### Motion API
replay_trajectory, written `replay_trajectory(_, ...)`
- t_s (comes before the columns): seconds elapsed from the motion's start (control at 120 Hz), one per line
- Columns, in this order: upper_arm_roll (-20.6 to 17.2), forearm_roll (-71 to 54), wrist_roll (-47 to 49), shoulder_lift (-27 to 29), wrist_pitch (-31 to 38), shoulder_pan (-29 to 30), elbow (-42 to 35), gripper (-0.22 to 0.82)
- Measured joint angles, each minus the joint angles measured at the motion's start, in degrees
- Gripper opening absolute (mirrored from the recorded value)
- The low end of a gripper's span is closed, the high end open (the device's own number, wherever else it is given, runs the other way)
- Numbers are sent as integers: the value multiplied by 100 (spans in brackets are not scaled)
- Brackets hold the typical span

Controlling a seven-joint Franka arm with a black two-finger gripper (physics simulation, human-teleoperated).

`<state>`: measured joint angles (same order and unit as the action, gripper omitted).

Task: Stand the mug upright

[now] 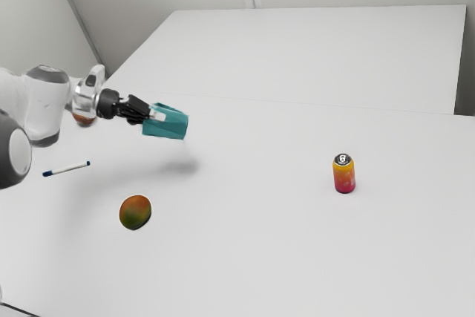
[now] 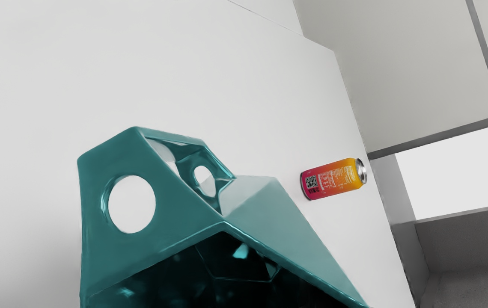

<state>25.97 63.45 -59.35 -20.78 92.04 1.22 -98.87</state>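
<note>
Ext. view, L to R: pen (image 1: 67, 168), mango (image 1: 135, 212), then gripper (image 1: 154, 115) clamped on teal mug (image 1: 172, 123), held tilted on its side above table (image 1: 252, 235), mouth twd. hand. Shadow below, w/ gap. Wide stretch of tabletop btwn mug & upright can (image 1: 344, 174), well apart; tabletop runs on past can.

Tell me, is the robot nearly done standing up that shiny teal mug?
Lifting looks done: the teal, flat-sided mug hangs above the smooth white table, its shadow apart from it. In hand: the black two-finger gripper holds the mug sideways. Left to do: turn it upright, set it down and let go.
</note>
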Motion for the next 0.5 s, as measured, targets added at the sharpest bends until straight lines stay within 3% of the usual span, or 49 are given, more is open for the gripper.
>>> replay_trajectory(0.092,-437,-2016,262,235,480,-407,486,-18)
replay_trajectory(0.25,-724,-4826,1057,317,1205,-1127,491,-18)
replay_trajectory(0.5,-775,-5983,2413,290,2358,-1246,-555,-18)
